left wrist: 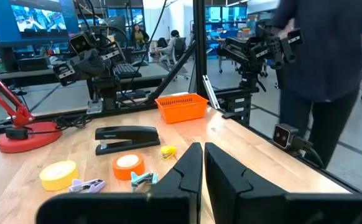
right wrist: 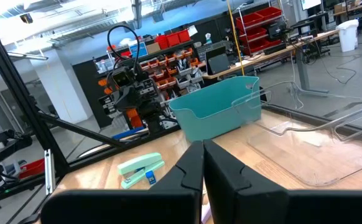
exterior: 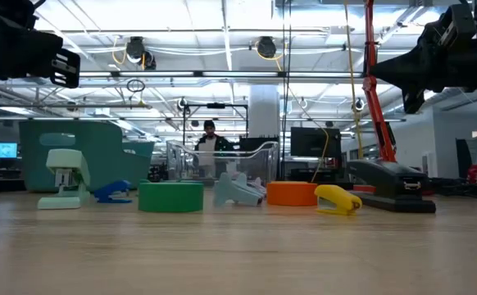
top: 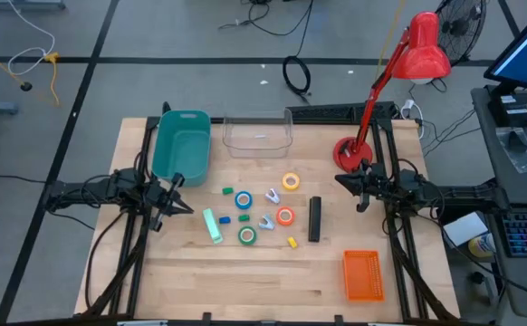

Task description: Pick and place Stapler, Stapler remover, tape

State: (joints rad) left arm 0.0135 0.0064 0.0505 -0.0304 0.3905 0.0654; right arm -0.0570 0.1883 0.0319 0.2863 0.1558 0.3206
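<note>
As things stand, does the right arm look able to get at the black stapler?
Probably yes. The right gripper, shut, hangs above the table's right side; the black stapler lies just inward of it with bare wood between. The orange tape roll on its far side should not interfere.

Both my arms parked at the table's side edges, raised clear. Left gripper (top: pixel 180 207) fingers closed, empty. Right gripper (top: pixel 361 205) fingers closed, empty too.

Stapler (top: pixel 314 219) right of tape rolls (top: pixel 264 210) (mid-table).
</note>
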